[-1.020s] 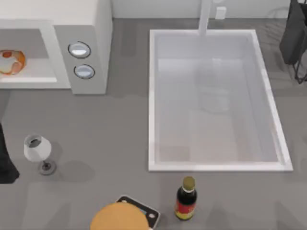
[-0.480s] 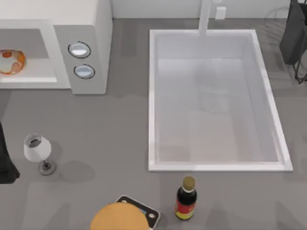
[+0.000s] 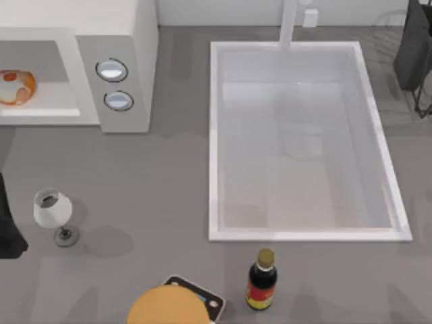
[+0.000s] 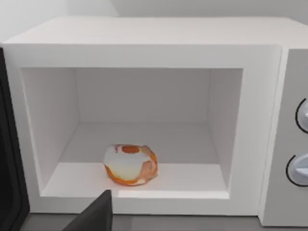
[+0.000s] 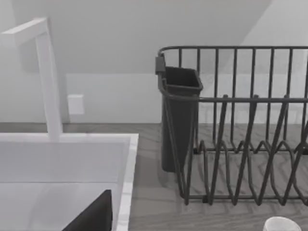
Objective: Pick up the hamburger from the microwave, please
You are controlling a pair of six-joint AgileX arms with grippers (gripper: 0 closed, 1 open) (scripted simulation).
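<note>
The hamburger point(image 3: 15, 88) is a small round orange-tan bun with white and red patches. It lies on the floor of the microwave point(image 3: 115, 40) cavity, near the front lip, and faces me in the left wrist view as hamburger point(image 4: 130, 164) inside the white microwave point(image 4: 144, 33) with its door swung open. A dark piece of my left gripper point(image 4: 94, 214) sits low in front of the cavity, apart from the bun. The dark shape at the table's left edge looks like my left arm point(image 3: 8, 226). My right gripper point(image 5: 94, 214) is out of the top view.
A white sink basin point(image 3: 214, 135) with a faucet point(image 3: 289, 23) fills the middle. A wine glass point(image 3: 52, 210) stands at front left, a dark sauce bottle point(image 3: 261, 280) at front centre beside a tan dome on a black device point(image 3: 169, 305). A black dish rack point(image 5: 240, 144) stands at back right.
</note>
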